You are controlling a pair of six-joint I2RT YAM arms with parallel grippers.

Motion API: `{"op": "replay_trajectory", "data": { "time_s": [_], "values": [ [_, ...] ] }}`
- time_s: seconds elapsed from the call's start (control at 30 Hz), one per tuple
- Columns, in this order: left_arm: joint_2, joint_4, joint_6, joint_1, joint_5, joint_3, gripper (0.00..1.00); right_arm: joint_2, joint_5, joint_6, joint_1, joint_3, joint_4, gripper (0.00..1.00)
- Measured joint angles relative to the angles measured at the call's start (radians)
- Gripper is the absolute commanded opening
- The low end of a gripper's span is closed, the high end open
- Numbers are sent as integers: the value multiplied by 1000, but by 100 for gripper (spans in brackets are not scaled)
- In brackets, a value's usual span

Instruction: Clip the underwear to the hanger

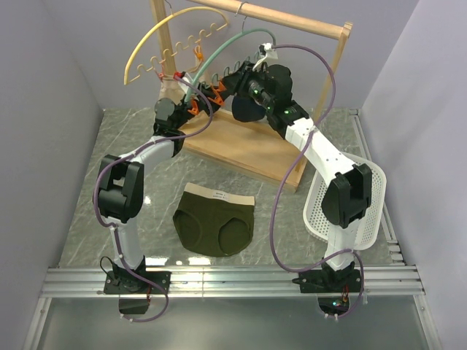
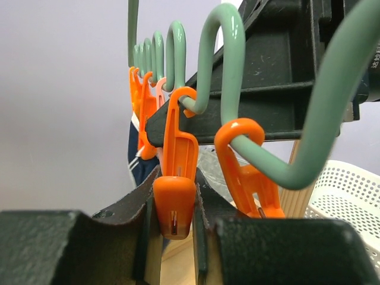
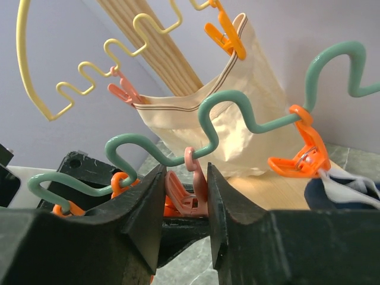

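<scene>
Olive-green underwear (image 1: 215, 226) lay flat by the near edge of the bench (image 1: 146, 189), unclipped. Farther back, on the hanger (image 2: 205, 65), the left claw (image 2: 174, 219) pinched an orange clip (image 2: 175, 202). The right claw (image 3: 185, 196) straddled a salmon clip (image 3: 189, 199), grip unclear. Next, probably: bring the underwear up.

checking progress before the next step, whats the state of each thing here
underwear: flat on the table, unclipped
hanger: hanging on the wooden rail
left gripper: shut on an orange clip
right gripper: jaws either side of a pink clip, grip unclear
beige garment: clipped up, hanging
navy garment: clipped to the hanger
</scene>
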Motion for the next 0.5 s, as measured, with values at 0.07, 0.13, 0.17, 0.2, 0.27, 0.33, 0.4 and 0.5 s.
{"op": "replay_trajectory", "data": {
  "time_s": [0.07, 0.13, 0.17, 0.2, 0.27, 0.33, 0.4, 0.5],
  "values": [
    [0, -5, 0, -2, -2, 1, 17, 0, 3, 0, 0, 0, -3, 15],
    [0, -7, 0, -2, -2, 1, 35, 0, 4, -3, 0, 0, -5, 8],
    [0, -8, 3, -2, -2, 1, 39, 0, 3, -4, 0, 0, -5, 6],
    [0, -8, 5, -2, 2, 1, 43, 0, 5, -5, 0, 0, -5, 5],
    [-2, -11, 6, -5, 11, -1, 52, 0, 6, -8, -1, 0, -5, 0],
    [-13, -20, -8, 0, 27, -12, 63, 0, 3, -12, -5, 0, -5, 0],
    [-38, -28, -25, 8, 44, -42, 65, 0, -2, -15, -8, 0, -3, 0],
    [-98, -38, -47, 45, 63, -107, 68, 0, -24, -15, -13, -2, 1, 0]
  ]
}}
